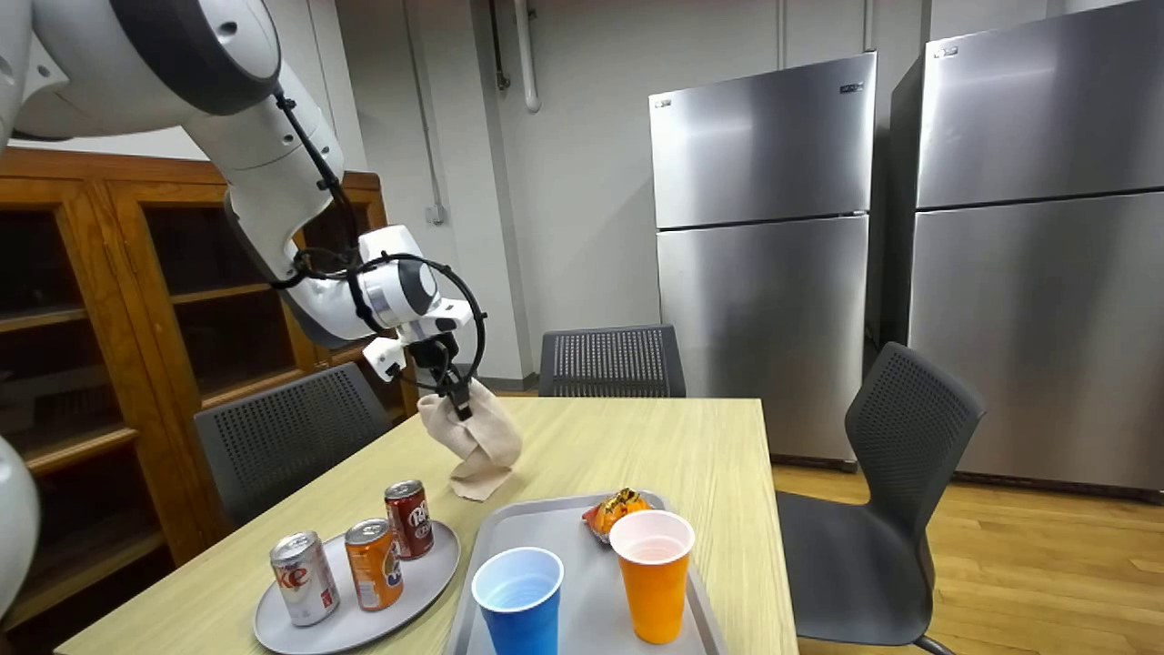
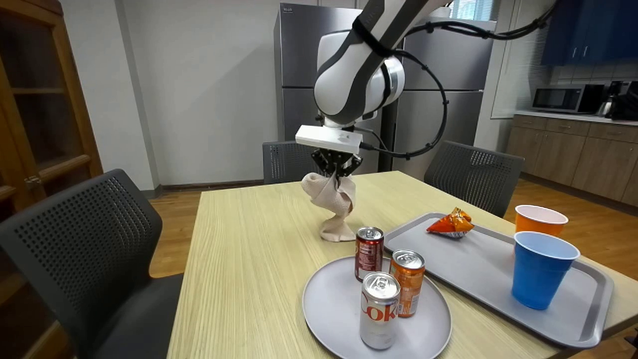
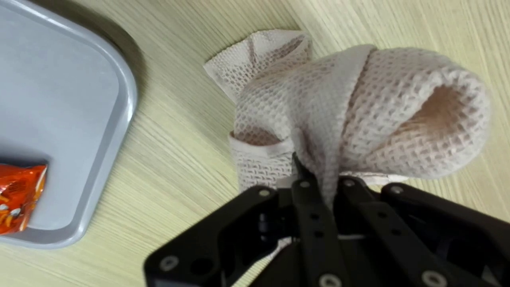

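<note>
In the wrist view, folds of the pale pink textured cloth [image 3: 398, 103] partly hide the fingertips of the black jointed gripper [image 3: 318, 175], and the left edge cuts off the shiny orange snack bag [image 3: 20, 195] and the grey rectangular tray [image 3: 59, 91]. In an exterior view, the tapered blue plastic cup [image 2: 543, 274] partly hides the orange plastic cup [image 2: 541, 219]; fine print on the silver cylindrical can [image 2: 379, 329] is too small to read.

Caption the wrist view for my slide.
Black two-fingered tool pinching a beige textured cloth over a pale wood-grain table, near a grey rectangular tray.
</note>
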`<state>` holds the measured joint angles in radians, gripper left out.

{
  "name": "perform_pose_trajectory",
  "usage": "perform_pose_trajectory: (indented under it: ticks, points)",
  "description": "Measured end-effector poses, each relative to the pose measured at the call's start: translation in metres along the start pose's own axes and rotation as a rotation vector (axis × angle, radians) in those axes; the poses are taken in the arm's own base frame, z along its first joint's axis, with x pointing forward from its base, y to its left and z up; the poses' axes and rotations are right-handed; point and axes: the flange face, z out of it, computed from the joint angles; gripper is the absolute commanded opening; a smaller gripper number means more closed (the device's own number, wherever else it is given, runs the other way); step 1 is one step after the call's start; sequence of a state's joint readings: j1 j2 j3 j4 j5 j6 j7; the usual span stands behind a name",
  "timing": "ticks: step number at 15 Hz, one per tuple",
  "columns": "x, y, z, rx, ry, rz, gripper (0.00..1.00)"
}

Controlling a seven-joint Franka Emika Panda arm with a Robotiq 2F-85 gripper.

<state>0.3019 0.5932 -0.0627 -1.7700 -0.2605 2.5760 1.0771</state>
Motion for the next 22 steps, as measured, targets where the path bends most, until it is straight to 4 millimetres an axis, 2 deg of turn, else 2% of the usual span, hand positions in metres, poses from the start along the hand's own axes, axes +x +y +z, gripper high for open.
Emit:
perform_pose_trajectory:
  ticks: [5,6,7,11,16,22]
  points:
    - [-0.005,0.003,0.029,-0.035,-0.013,-0.007,0.02]
    - [-0.007,0.003,0.034,-0.041,-0.015,-0.008,0.20]
    - [-0.008,0.003,0.039,-0.045,-0.018,-0.008,0.34]
    - [-0.007,0.003,0.047,-0.053,-0.016,-0.002,0.61]
    - [-0.001,0.001,0.043,-0.047,-0.004,0.004,0.99]
    - [0.013,0.002,0.020,-0.019,0.009,0.040,1.00]
